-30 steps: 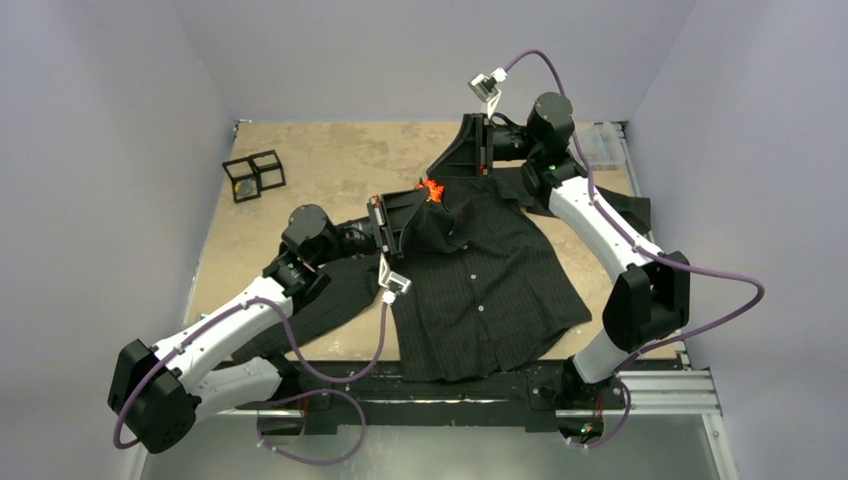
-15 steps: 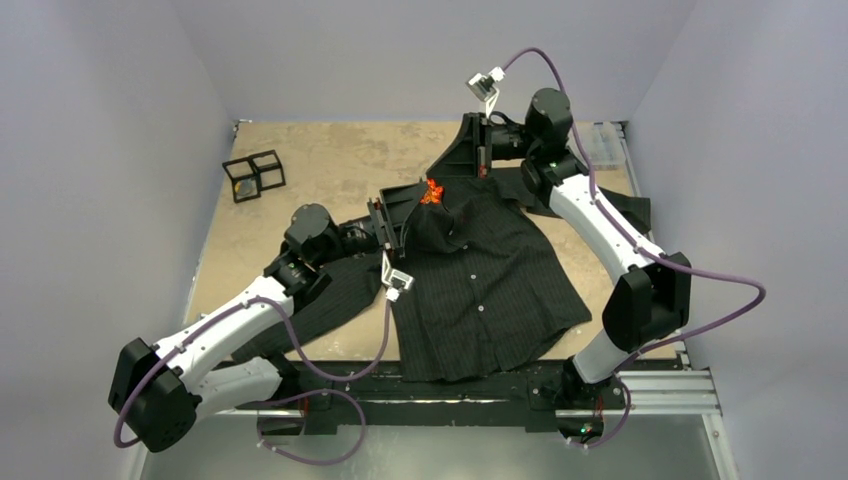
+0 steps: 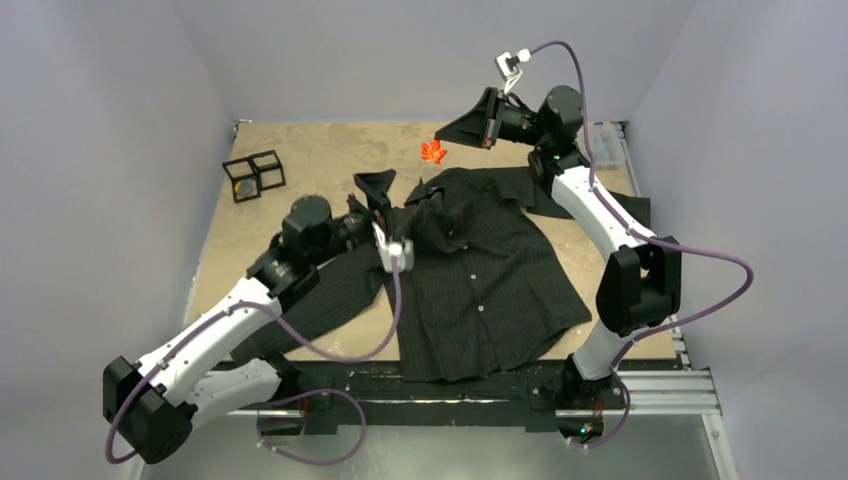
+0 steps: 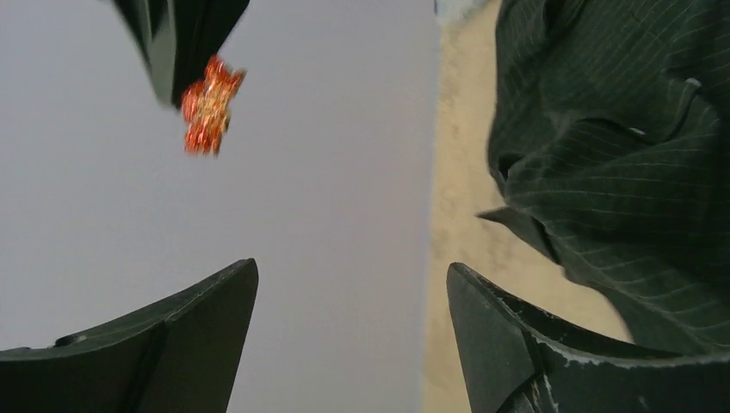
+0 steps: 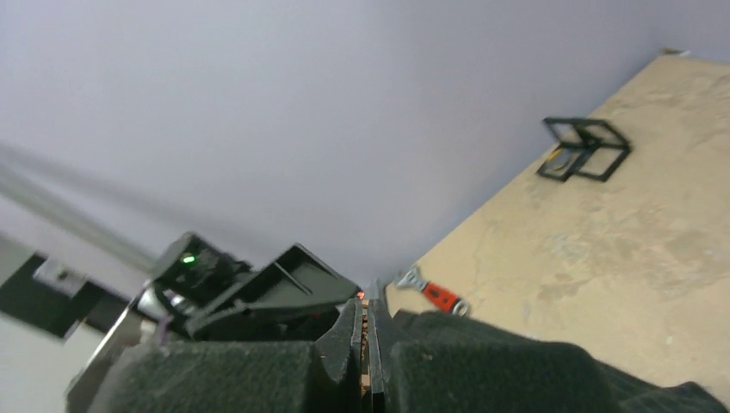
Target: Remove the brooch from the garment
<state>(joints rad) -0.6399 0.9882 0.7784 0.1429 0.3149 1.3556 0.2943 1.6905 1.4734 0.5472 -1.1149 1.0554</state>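
Brooch [image 3: 433,152] between right jaws, off garment [image 3: 480,270]

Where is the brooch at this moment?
In the top view the red brooch hangs from the shut right gripper, above the table, just beyond the collar of the garment, not touching it.

A: Top cam?
B: High, behind the arm bases [image 3: 440,385]. Looks down, wide, takes in the whole garment [image 3: 480,270].
A: Left wrist?
B: Low, close by the garment's collar, facing the back wall [image 3: 400,60]. Shares garment and brooch [image 3: 433,152] with top.
A: Right wrist?
B: Raised beyond the garment, faces left. Shares the wire cube [image 3: 254,175] with top.
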